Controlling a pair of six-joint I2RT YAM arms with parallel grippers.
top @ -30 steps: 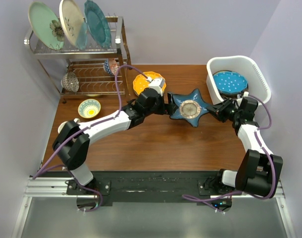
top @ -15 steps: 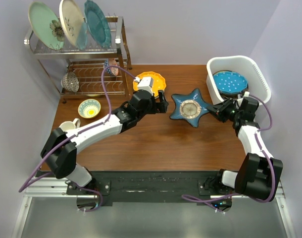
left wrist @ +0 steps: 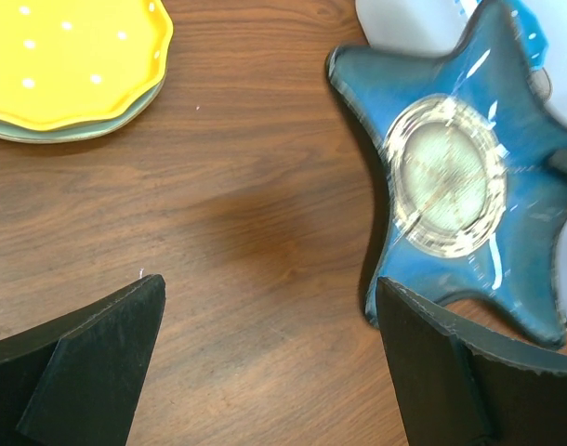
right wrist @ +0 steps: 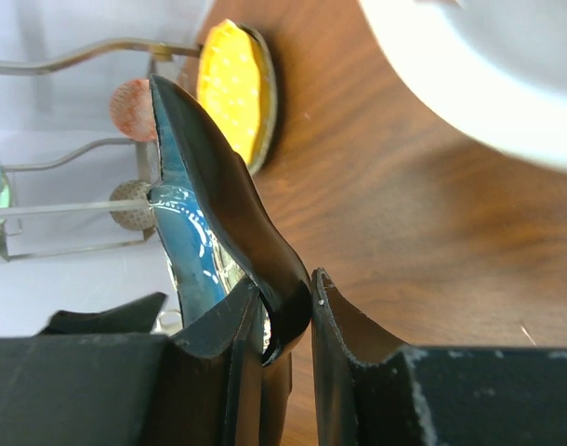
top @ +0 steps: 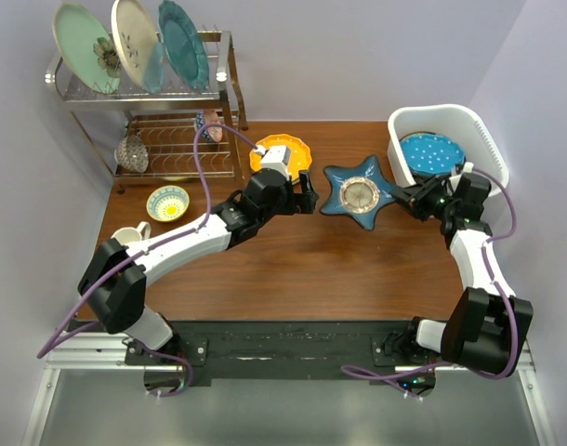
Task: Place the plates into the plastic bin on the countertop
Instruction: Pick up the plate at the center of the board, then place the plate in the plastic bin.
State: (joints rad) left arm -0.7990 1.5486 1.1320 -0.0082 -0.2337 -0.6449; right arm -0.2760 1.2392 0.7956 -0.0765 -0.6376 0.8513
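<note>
Blue star plate (top: pixel 358 195): mid-table, between the yellow scalloped plate (left wrist: pixel 70 56) and the plastic bin (top: pixel 483 139), its right-hand point reaching toward the bin wall. From the right wrist view it stands tilted, nearly edge-on. The left wrist view shows a shadow under its left edge, so I judge that side is off the wood (not certain how much of it is airborne).

Bin: far right corner of the table (top: pixel 293 269), one blue dotted plate (top: pixel 432 153) already lying flat inside.

Step in hand, as I read it: carrying the star plate to the bin. Next move calls for lifting it above the rim, swinging it right over the opening, levelling it over the dotted plate, then letting go. The points are wide and the bin is only a little roomier, so the angle matters.

Right gripper (right wrist: pixel 285 311): fingers pinched on the tip of the star's right point, dark underside against one pad, glazed face against the other. The grip is near the very tip, so I'd go slowly.

Left gripper (top: pixel 304 193): jaws spread wide, holding nothing, hanging above bare wood just left of the star, touching neither plate.
</note>
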